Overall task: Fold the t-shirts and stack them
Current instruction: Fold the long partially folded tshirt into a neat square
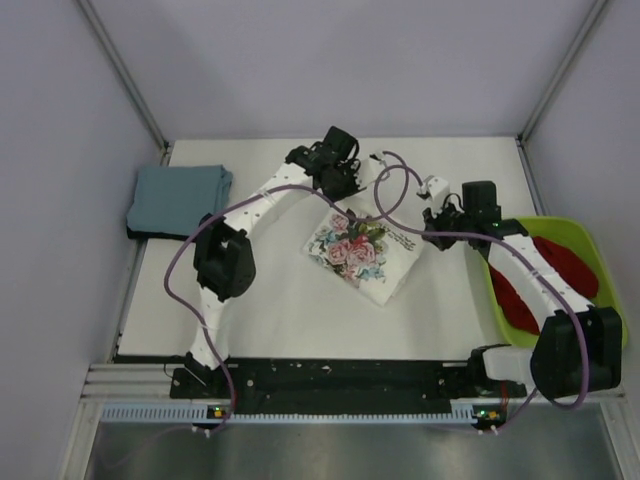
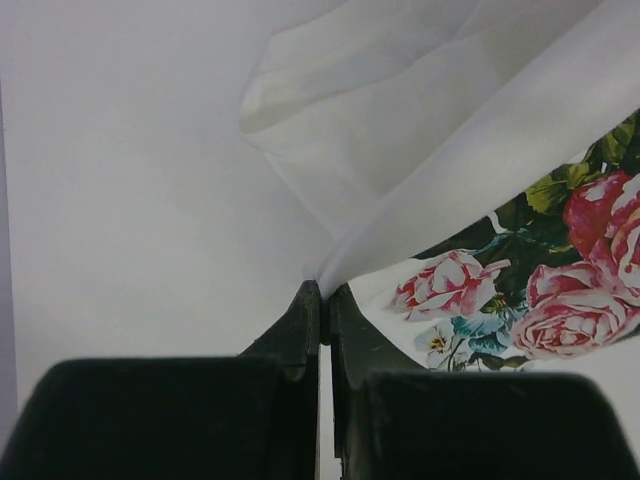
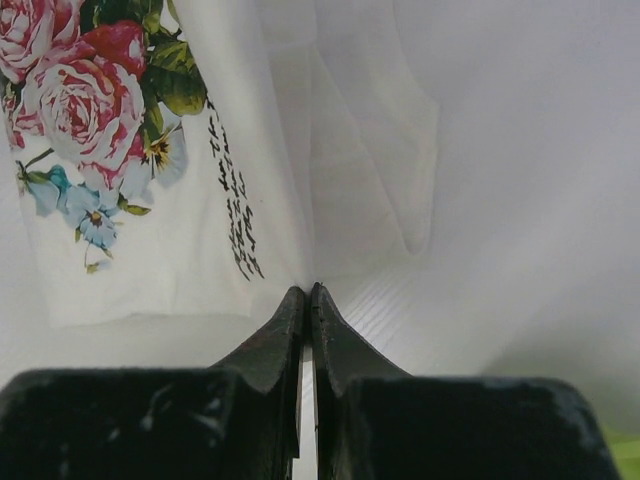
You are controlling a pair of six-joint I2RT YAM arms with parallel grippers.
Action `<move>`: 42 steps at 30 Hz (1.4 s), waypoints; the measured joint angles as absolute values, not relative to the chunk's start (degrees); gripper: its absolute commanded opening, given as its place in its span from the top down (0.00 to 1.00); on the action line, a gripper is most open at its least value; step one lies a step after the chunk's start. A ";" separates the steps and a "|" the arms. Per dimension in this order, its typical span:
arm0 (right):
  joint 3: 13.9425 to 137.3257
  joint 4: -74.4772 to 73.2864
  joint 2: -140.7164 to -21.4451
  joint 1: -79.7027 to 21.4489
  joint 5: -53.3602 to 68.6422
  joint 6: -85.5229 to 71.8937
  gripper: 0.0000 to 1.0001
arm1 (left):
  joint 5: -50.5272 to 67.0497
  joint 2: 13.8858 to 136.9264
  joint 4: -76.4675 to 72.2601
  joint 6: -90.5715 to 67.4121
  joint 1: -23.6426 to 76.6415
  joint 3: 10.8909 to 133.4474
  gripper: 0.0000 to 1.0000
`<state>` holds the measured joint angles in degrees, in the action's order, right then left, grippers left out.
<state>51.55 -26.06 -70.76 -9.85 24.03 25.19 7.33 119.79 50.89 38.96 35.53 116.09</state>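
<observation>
left gripper [image 2: 322, 292]: its fingers are pressing together on a raised fold of the white flowered shirt [image 1: 355, 252]; the cloth is rising away from the tips, with the roses lying to one side
right gripper [image 3: 308, 290]: its fingers are pinching the same shirt at an edge, just beside the dark lettering [image 3: 232, 195] printed near the flowers
white flowered shirt: it is lying partly folded near the middle of the table [image 1: 280, 330], print facing up; both grippers are holding it along its far side
blue-grey shirt [image 1: 178, 198]: it is sitting folded at the far left corner, well apart from the white one; a dark layer is showing under its near edge (what it is, I cannot tell)
green bin [image 1: 592, 245]: it is standing at the table's right edge beside the right arm, holding red pieces [image 1: 562, 262]
</observation>
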 measured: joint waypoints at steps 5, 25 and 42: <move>52.03 -23.11 -76.47 -8.10 23.31 23.20 1.00 | 4.82 124.90 44.84 38.50 35.73 116.53 1.00; 67.02 -14.66 -103.74 -5.89 0.82 7.88 0.67 | -13.76 142.08 27.35 32.53 35.48 127.59 0.31; 50.41 -20.58 -83.72 -11.46 0.16 -19.84 0.72 | 4.86 112.01 33.01 19.64 29.74 88.90 0.43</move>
